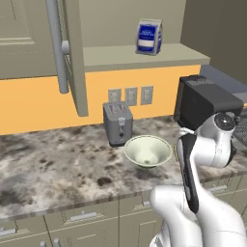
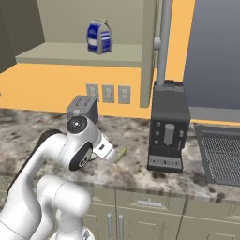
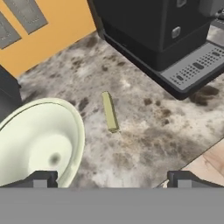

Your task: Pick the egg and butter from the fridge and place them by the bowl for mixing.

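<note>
One butter (image 3: 110,111) on mottled counter (image 1: 53,164) by bowl (image 1: 147,150) — gripper (image 3: 111,178) wide, empty.

I am seeing a grey toaster (image 1: 117,122) standing by three wall outlets (image 1: 130,96), a black coffee machine (image 2: 168,132) sitting on the counter (image 1: 48,169), and a blue carton (image 1: 148,36) resting on the shelf (image 1: 164,54).

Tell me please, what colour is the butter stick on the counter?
Pale yellow-green butter, clearest in the hand view.

bare counter (image 3: 144,127) lies open between the bowl (image 3: 39,140) and the coffee machine (image 3: 157,35), broken only by the butter (image 3: 110,111).
</note>
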